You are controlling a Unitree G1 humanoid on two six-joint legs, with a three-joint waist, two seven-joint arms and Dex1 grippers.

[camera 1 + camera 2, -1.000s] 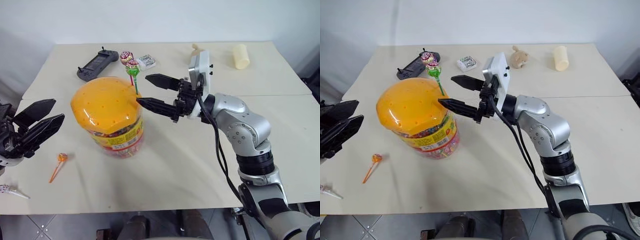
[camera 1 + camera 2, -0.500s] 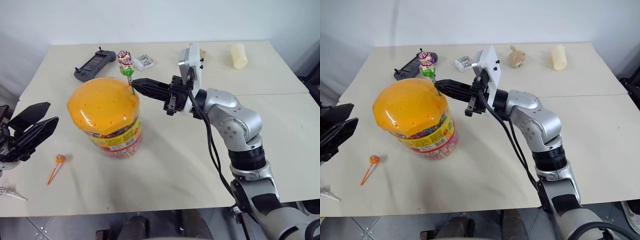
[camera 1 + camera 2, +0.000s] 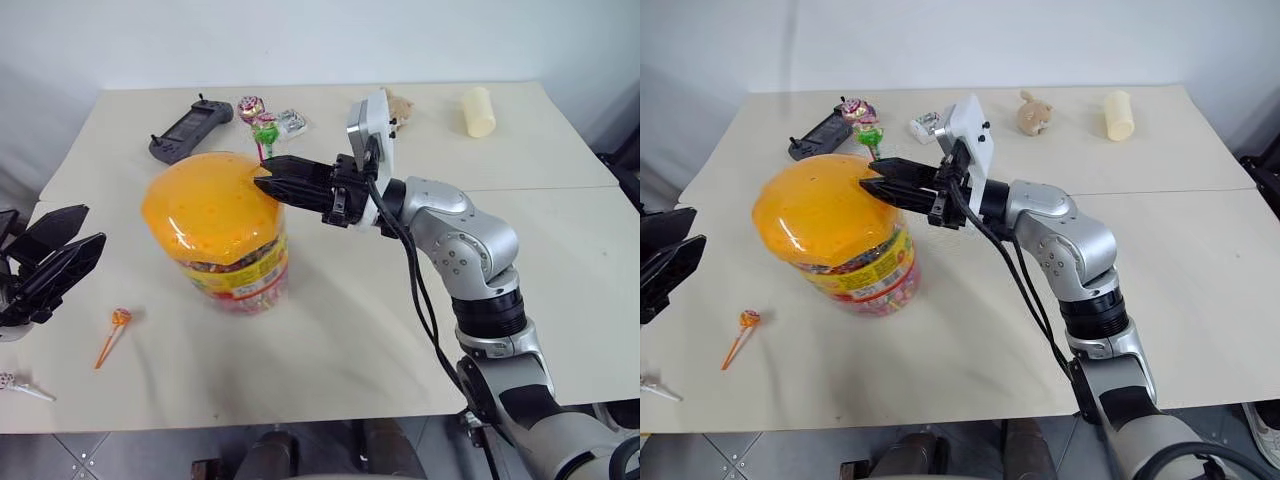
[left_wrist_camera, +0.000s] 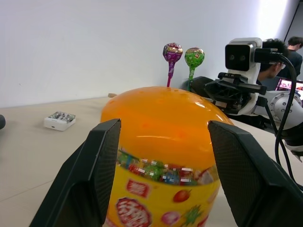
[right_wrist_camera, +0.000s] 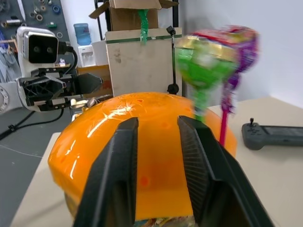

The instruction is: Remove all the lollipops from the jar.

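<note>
The right gripper [image 5: 156, 156], jaws slightly parted and seemingly empty, sits over the jar [image 3: 225, 230]; the green lollipop [image 5: 204, 64] stands upright just behind their tips (left gripper [image 4: 163, 179] wide open, farther away).

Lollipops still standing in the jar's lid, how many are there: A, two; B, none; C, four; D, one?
A: a green lollipop and a purple lollipop stand on their sticks above the jar and its orange lid; the orange lollipop lies on the table.
</note>
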